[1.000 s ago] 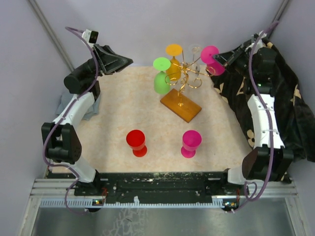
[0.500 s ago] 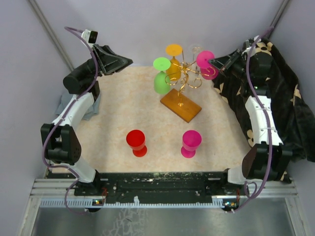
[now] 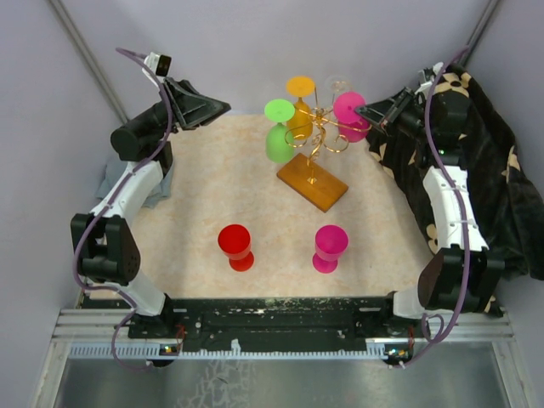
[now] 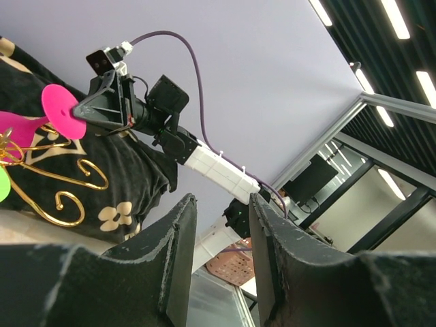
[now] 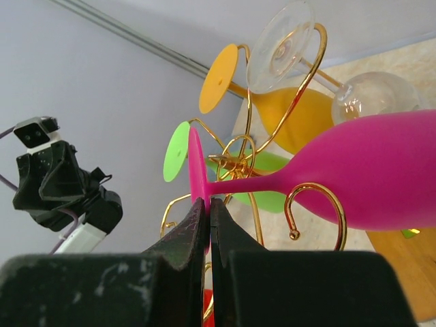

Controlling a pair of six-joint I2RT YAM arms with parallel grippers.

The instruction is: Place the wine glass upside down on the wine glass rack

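Carries the magenta plastic wine glass point(image 3: 350, 110) leftward, away from the right edge of the beige speckled table point(image 3: 204, 195), pinched by its foot in the right gripper point(image 5: 208, 208); brings it closer to the curled arms of the thin gold wire rack point(image 3: 316, 144).

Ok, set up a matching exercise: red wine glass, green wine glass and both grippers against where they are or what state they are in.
1 red wine glass
2 green wine glass
3 right gripper
4 left gripper

A hangs upside down on the wine glass rack
B open, holding nothing
C stands on the table
D shut on the foot of the magenta wine glass

Pairs: 1-C, 2-A, 3-D, 4-B
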